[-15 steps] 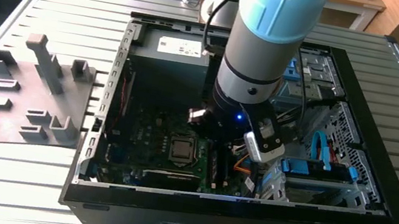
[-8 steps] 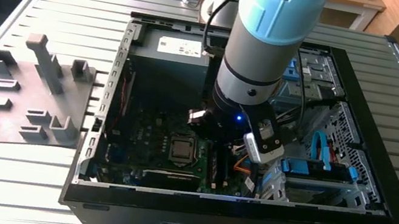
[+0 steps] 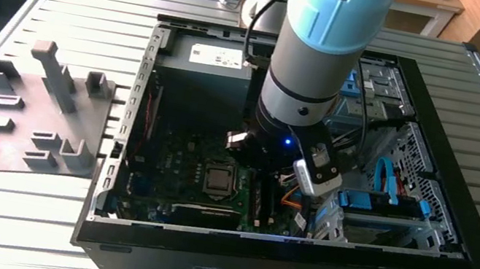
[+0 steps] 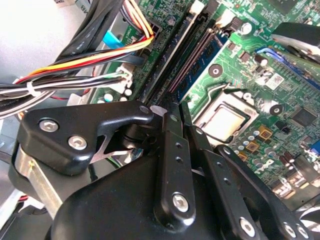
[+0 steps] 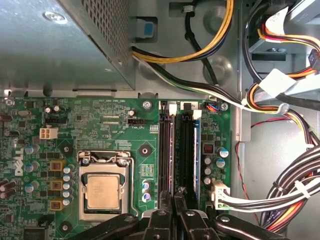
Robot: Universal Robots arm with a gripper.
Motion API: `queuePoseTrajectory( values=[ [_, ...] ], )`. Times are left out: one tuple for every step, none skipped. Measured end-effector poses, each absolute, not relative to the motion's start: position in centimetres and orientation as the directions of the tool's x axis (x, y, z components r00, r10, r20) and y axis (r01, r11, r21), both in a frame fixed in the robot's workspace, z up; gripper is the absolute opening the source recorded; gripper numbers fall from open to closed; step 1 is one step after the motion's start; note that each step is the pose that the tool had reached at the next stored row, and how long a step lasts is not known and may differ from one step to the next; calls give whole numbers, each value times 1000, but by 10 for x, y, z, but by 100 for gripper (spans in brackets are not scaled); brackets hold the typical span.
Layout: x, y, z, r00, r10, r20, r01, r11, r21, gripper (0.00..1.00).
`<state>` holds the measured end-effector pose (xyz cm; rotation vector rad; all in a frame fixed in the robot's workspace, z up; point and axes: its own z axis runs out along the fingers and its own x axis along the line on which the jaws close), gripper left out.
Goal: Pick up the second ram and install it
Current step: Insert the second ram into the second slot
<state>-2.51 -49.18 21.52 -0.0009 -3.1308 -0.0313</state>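
Observation:
My gripper (image 3: 255,159) reaches down into the open computer case (image 3: 296,263), over the memory slots (image 5: 186,150) beside the processor socket (image 5: 102,192). In both wrist views the two black fingers stand pressed close together at the near end of the slots, gripper (image 4: 177,112) and gripper (image 5: 175,197). A thin dark strip, the second ram (image 4: 170,57), runs edge-on from the fingertips along one slot, with a white latch at its far end. An open slot with a row of contacts (image 4: 192,60) lies next to it. How deep the stick sits in its slot is hidden by the fingers.
Bundles of coloured cables (image 5: 295,190) run close beside the slots, cables (image 4: 75,65). A perforated metal box (image 5: 60,45) sits beyond the motherboard. Outside the case, on the exterior view's left, a grey holder tray (image 3: 26,119) with upright blocks lies on the slatted table.

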Motion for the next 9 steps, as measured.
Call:
queuePoseTrajectory(
  values=[
    [-25,-492,215,-1000,-1,11,0,1000,20,14],
    [-25,-491,215,-1000,-2,11,-2,1000,20,14],
    [-25,-491,215,-1000,-3,11,-3,1000,20,14],
    [-25,-490,215,-1000,-4,11,-3,1000,20,14],
    [-25,-490,215,-1000,-4,11,-4,1000,20,14],
    [-25,-490,215,-1000,-4,11,-4,1000,20,14],
    [-25,-490,215,-1000,-4,11,-4,1000,20,14],
    [-25,-490,215,-1000,-4,11,-4,1000,20,14],
    [-25,-490,215,-1000,-4,11,-4,1000,20,14]
  ],
)
